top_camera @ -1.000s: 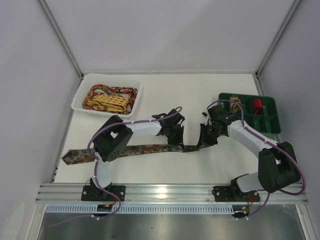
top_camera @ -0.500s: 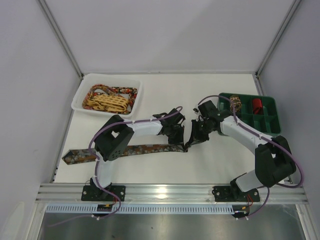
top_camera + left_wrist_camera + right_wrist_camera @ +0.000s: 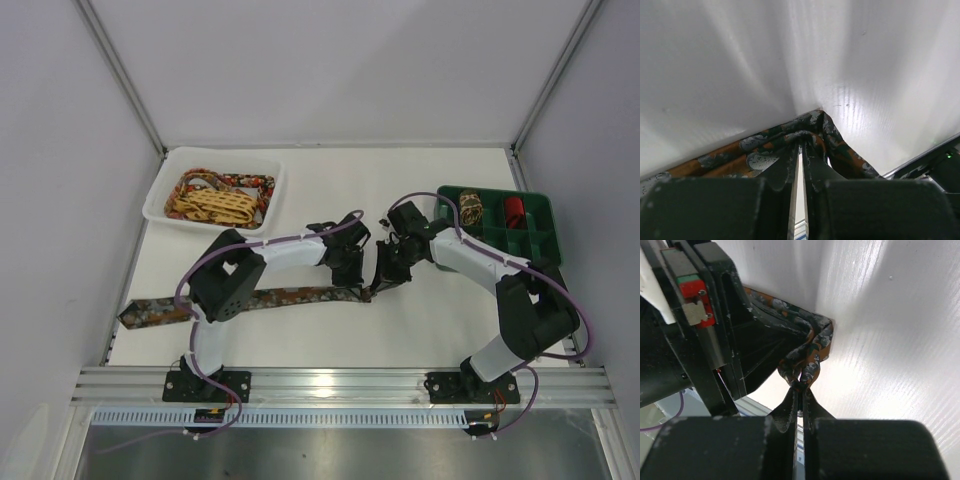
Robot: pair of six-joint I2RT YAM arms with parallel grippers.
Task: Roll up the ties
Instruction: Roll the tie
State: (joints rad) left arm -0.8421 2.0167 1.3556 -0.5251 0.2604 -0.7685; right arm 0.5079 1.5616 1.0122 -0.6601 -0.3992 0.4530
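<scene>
A dark brown and orange mottled tie [image 3: 290, 297] lies as a long strip across the table, its wide end at the left [image 3: 150, 312]. My left gripper [image 3: 352, 283] is shut on the tie near its right end; the wrist view shows the fabric bunched at its tips [image 3: 802, 142]. My right gripper [image 3: 377, 282] is shut on the tie's folded narrow end [image 3: 807, 362], close beside the left gripper. A yellow lattice tie [image 3: 215, 205] and a red-floral tie [image 3: 245, 183] lie in the white tray. Two rolled ties, one mottled [image 3: 470, 209] and one red [image 3: 513, 211], sit in the green tray.
The white tray [image 3: 160, 195] stands at the back left. The green compartment tray [image 3: 535, 245] stands at the right. The left gripper's body [image 3: 715, 325] fills the left of the right wrist view. Enclosure walls surround the table.
My right gripper has carried the tie's narrow end leftward, folding it back until it meets the left gripper. The tie's wide end has shifted slightly left.
</scene>
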